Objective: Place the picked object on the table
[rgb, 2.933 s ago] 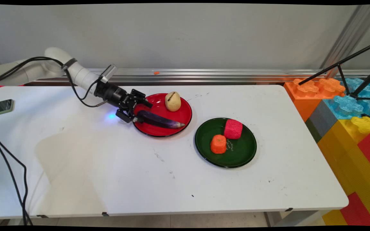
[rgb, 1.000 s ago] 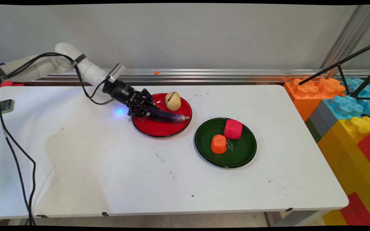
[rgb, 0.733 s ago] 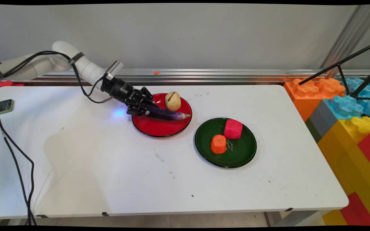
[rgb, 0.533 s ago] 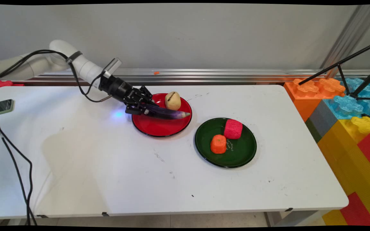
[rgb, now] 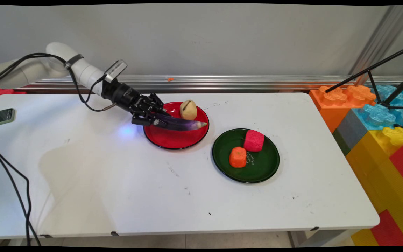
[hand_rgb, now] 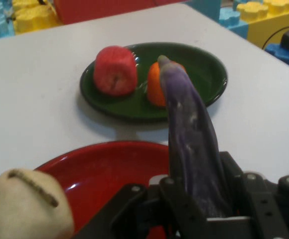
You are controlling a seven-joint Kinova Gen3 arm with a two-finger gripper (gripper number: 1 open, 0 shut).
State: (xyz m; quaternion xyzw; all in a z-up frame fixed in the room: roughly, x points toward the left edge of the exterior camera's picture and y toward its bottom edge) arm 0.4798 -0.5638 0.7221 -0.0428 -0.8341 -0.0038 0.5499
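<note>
1. The pincer (rgb: 157, 120) is clamped on the thick end of a purple eggplant (rgb: 182, 124), at the left rim of the red plate (rgb: 177, 140).
2. The eggplant juts out from the pincer to the right, held above the red plate, its tip pointing toward the green plate (rgb: 261, 171).
3. A beige pear (rgb: 188, 110) sits at the back of the red plate, just beside the eggplant.
4. On the green plate lie a red piece (rgb: 254, 140) and an orange piece (rgb: 238, 157), on the white tabletop (rgb: 117, 182).

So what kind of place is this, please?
Probably a robotics lab: a robot arm holds a toy eggplant over a red plate, beside giant toy bricks.
</note>
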